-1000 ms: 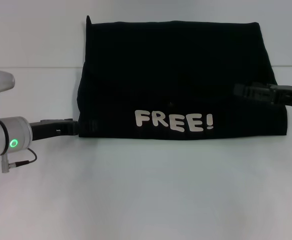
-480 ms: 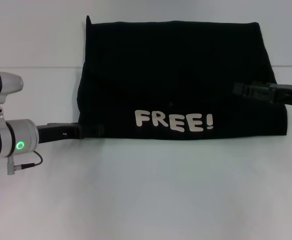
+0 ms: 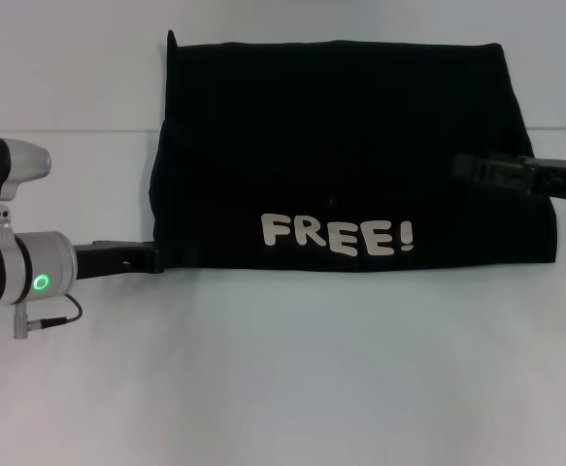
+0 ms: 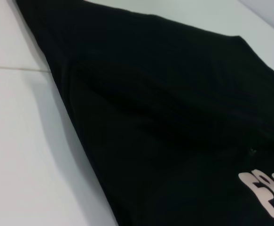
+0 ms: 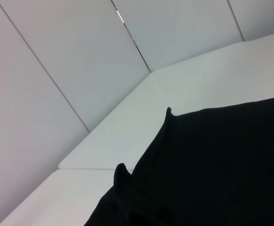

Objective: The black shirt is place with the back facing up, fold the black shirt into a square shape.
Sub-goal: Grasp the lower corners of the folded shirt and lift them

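Note:
The black shirt (image 3: 341, 136) lies flat on the white table as a wide folded rectangle, with white "FREE!" lettering (image 3: 338, 235) facing up along its near edge. My left gripper (image 3: 166, 257) reaches in low from the left and meets the shirt's near left corner. My right gripper (image 3: 462, 167) comes in from the right and sits over the shirt's right part, above its surface. The left wrist view is filled by the shirt (image 4: 174, 117) with part of the lettering (image 4: 268, 190). In the right wrist view the shirt (image 5: 221, 169) shows a raised corner.
A white table (image 3: 292, 369) stretches in front of the shirt and on both sides. A seam in the table (image 3: 79, 131) runs behind my left arm. White wall panels (image 5: 80, 56) stand beyond the table's far edge.
My left arm has shifted right and slightly down toward the shirt's near left corner. My right gripper has stayed over the shirt's right part. The shirt's outline is unchanged.

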{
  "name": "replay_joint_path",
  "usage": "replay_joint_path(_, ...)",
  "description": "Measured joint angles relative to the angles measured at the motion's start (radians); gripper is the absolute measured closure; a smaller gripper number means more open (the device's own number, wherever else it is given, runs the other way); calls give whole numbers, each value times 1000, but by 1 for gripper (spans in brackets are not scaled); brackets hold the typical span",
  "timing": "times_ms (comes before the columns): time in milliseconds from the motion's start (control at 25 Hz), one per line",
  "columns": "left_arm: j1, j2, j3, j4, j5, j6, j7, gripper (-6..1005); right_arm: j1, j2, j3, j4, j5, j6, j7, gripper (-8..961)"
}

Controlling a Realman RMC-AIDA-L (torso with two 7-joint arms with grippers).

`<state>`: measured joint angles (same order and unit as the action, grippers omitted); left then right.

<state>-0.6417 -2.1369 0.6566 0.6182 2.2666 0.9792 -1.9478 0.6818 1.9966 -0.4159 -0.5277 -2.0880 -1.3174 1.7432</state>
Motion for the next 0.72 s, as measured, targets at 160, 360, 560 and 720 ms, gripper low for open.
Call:
replay_joint_path(160, 0, 1, 1, 3, 9, 0, 0, 278, -2, -3, -1, -1, 8, -2, 0, 88)
replay_joint_path(360, -1, 3, 1, 6, 13, 3, 0, 370, -1, -4, 0, -2, 8, -4, 0, 96)
replay_joint_path(560, -3, 3, 2, 7, 16, 2, 0, 526, -1, -5, -1, -3, 8, -2, 1, 103)
replay_joint_path(720, -7, 5, 1, 8, 17, 2, 0, 781, -5, -11, -7, -3, 5, 2, 10, 109)
